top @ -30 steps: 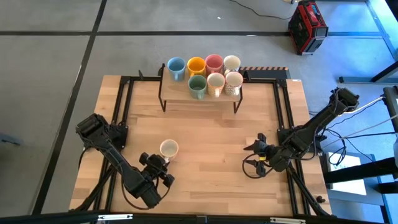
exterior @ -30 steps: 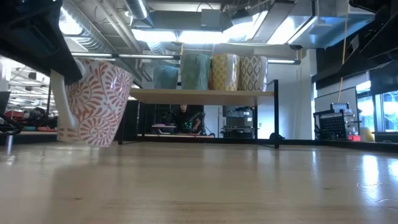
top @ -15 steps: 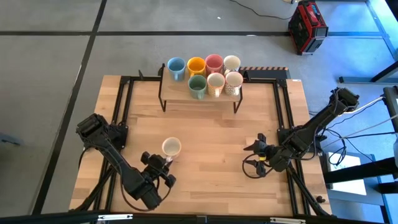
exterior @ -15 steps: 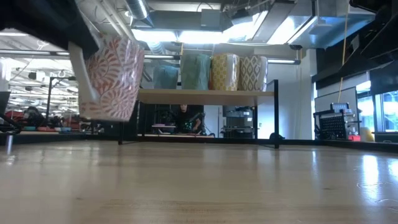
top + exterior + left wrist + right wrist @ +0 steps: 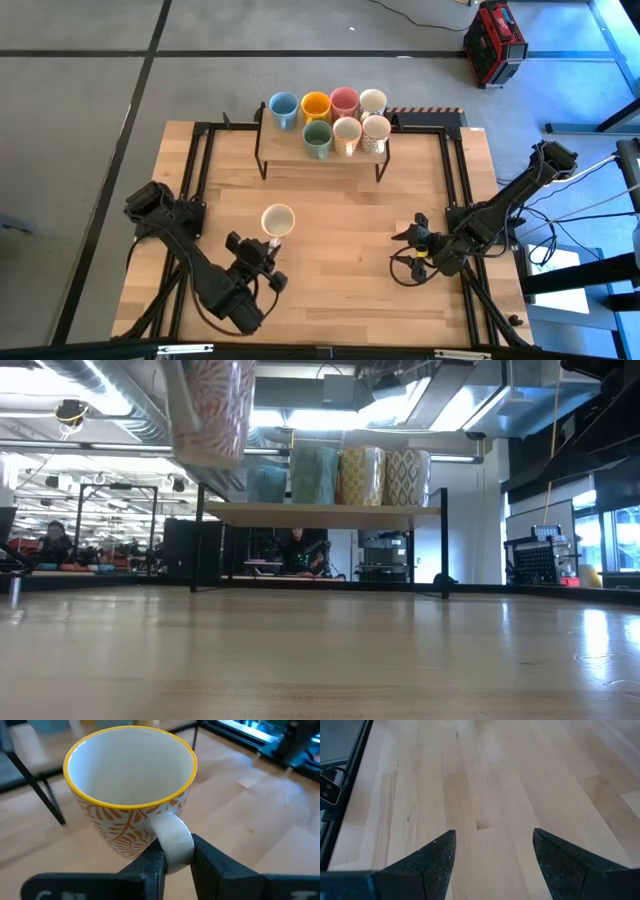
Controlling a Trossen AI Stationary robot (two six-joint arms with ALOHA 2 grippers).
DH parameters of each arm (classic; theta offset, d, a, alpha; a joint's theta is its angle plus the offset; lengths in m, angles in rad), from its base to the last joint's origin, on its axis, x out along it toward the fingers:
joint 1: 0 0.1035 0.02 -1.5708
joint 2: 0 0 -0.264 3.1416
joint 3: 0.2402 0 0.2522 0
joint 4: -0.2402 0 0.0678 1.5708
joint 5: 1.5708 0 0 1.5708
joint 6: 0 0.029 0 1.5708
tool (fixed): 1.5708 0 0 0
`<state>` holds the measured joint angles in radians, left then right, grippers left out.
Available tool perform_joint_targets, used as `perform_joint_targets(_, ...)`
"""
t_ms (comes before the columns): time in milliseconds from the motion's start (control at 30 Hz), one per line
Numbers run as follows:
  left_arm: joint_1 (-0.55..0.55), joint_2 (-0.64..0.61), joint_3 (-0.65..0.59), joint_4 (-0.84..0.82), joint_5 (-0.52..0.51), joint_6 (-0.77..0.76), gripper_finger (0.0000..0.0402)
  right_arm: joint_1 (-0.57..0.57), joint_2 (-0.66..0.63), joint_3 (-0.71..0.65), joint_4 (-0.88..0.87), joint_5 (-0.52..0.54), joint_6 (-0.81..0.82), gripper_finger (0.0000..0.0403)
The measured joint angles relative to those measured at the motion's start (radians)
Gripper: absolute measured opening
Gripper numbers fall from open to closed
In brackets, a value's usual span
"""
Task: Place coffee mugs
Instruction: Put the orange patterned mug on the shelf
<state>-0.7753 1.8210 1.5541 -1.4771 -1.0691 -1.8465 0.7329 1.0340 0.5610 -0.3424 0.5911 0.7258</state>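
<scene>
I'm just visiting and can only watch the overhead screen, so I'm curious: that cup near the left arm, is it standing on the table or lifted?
Observer: Lifted. In the low view the patterned mug hangs well above the table.
Operator: How is it being held?
Observer: By its handle; the left end effector is shut on it, as the left wrist view shows.
Operator: What does its side look like?
Observer: White with an orange leaf pattern and a yellow rim.
Operator: And the other arm?
Observer: The right end effector is open over bare wood, holding nothing.
</scene>
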Motion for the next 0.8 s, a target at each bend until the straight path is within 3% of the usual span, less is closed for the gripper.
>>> perform_joint_targets(133, 0.040, 0.000, 0.071, -0.093, -0.005, -0.002, 0.0061, 0.000, 0.000, 0.000, 0.000, 0.000, 0.000, 0.0254)
perform_joint_targets(467, 0.149, -0.073, 0.102, -0.094, -0.047, 0.052, 0.0061, 0.000, 0.000, 0.000, 0.001, 0.000, 0.003, 0.0254)
perform_joint_targets(800, 0.260, -0.221, 0.102, -0.095, -0.075, 0.256, 0.0061, 0.000, 0.000, 0.000, 0.002, 0.048, 0.003, 0.0254)
